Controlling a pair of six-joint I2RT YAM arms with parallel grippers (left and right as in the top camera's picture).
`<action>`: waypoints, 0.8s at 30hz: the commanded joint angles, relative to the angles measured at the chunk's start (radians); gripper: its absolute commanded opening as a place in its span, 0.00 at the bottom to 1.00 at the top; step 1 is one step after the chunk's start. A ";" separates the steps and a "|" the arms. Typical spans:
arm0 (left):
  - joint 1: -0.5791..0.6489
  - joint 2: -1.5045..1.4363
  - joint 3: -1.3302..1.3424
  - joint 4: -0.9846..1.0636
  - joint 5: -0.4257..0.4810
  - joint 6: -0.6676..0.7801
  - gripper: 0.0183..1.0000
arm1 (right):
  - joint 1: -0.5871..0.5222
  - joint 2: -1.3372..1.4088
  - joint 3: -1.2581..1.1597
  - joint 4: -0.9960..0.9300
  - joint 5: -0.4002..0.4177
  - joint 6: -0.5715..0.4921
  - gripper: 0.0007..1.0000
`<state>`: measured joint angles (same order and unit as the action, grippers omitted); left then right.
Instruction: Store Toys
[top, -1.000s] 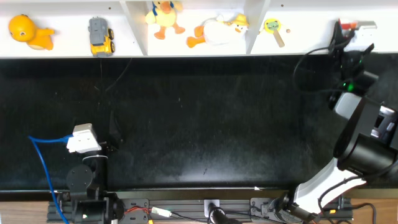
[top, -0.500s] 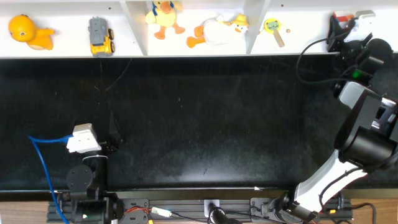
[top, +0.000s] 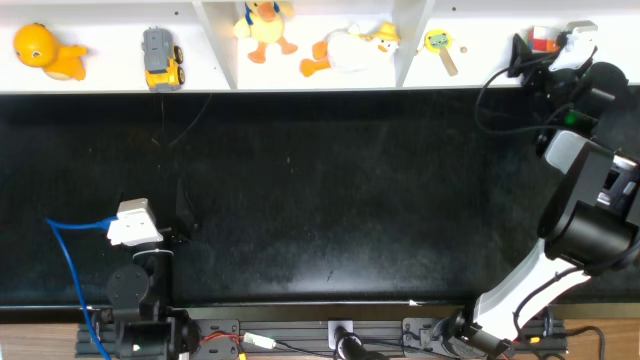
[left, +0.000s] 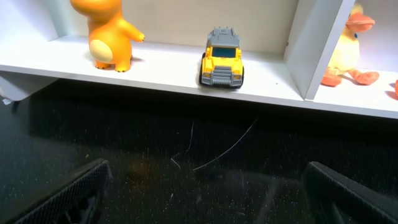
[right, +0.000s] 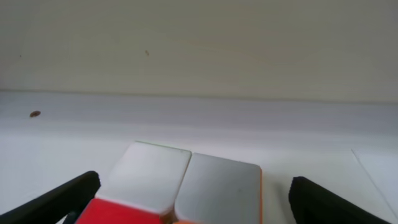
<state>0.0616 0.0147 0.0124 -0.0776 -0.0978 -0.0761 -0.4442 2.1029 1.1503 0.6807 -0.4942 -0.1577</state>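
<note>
Fingers spread wide, the right tool (right: 194, 202) straddles a red, white and orange puzzle cube (right: 217, 186) resting in the right-end compartment of the shelf (top: 300, 88), apparently set down for storage. The left tool (left: 205, 171) hangs agape near the table's (top: 320, 200) front-left corner.

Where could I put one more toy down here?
The black table is mostly bare in front of the shelf. On the shelf, gaps lie between orange dinosaur and yellow truck, and between green toy and the right end effector. The middle bay, holding yellow plush and white plush, is crowded.
</note>
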 joint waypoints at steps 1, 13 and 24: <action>0.010 -0.012 -0.004 0.001 0.006 -0.003 1.00 | 0.000 -0.039 0.015 -0.089 -0.005 0.042 1.00; 0.010 -0.012 -0.004 0.001 0.006 -0.003 1.00 | 0.013 -0.377 0.015 -0.715 0.156 -0.140 1.00; 0.010 -0.012 -0.004 0.001 0.006 -0.004 1.00 | 0.014 -0.641 0.015 -1.174 0.199 -0.146 1.00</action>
<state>0.0616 0.0147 0.0124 -0.0780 -0.0978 -0.0761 -0.4358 1.5337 1.1610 -0.4503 -0.3065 -0.2913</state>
